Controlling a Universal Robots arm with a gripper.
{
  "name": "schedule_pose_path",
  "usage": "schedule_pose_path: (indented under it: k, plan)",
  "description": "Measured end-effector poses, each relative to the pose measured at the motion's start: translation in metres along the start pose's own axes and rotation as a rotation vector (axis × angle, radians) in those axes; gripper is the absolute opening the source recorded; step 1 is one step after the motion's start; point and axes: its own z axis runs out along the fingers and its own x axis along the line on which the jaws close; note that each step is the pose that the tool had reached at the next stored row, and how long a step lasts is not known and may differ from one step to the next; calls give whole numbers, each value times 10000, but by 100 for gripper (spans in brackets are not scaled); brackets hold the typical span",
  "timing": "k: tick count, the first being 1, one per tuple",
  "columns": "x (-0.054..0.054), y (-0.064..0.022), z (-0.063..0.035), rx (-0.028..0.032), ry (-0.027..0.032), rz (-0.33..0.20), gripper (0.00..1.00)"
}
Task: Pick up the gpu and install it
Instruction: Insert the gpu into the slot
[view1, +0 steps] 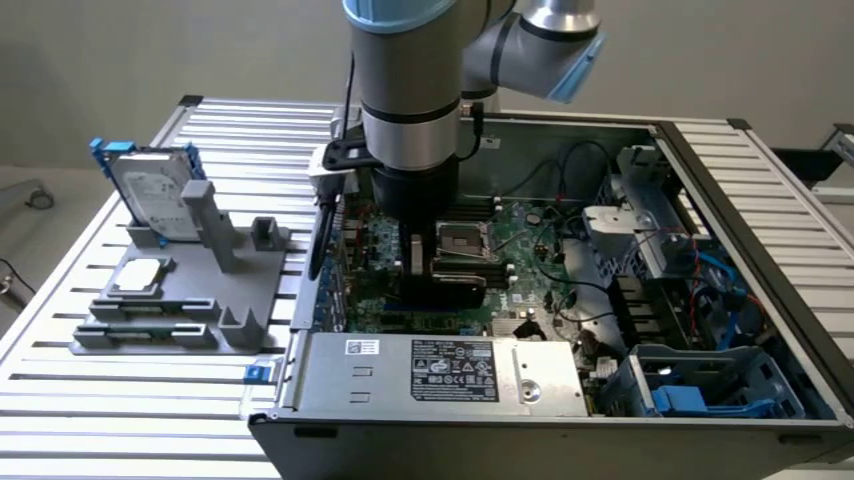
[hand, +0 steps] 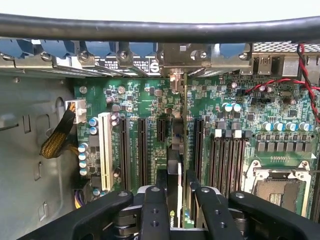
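Observation:
The gpu (hand: 178, 165) stands on edge between my fingers, inside the open computer case (view1: 747, 250). Its thin green board runs from the grip towards its silver bracket (hand: 176, 80) at the case's rear wall. It sits in line with the black expansion slots (hand: 142, 150) of the motherboard (hand: 135, 100); whether it is seated in a slot I cannot tell. My gripper (hand: 180, 210) is shut on the card's near end. In the exterior view the gripper (view1: 430, 262) hangs low over the motherboard, with the gpu's black cover (view1: 447, 290) below it.
A grey parts tray (view1: 174, 310) on the exterior view's left holds a silver hard drive in a blue frame (view1: 154, 195) and a small processor chip (view1: 140, 275). The power supply (view1: 441, 370), the CPU socket (hand: 277, 187), memory slots (hand: 227, 160) and loose cables (hand: 285, 82) surround the card.

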Motion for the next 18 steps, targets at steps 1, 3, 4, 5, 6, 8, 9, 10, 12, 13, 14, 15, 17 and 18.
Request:
schedule_pose_path:
  k: [1,3,4,5,6,8,9,10,12,13,14,15,17,18]
  plan:
    - [0,0,1,1,-2,0,26]
    - [0,0,1,2,-4,0,26]
    - [0,0,-2,2,-6,0,26]
    - [0,-1,-8,3,-9,1,26]
    - [0,-1,-18,3,-10,1,28]
    - [1,-4,-49,2,-5,0,34]
    - [1,-5,-66,1,-4,0,40]
    - [1,-6,-79,1,-3,0,40]
    - [1,-9,-109,-2,-3,-1,51]
    - [2,-11,-130,-3,-2,-1,51]
    - [1,-13,-156,-3,-3,0,58]
    - [0,-16,-186,-3,-4,0,58]
    - [0,-27,-262,-8,-3,-2,58]
    - [1,-33,-300,-11,-4,-1,58]
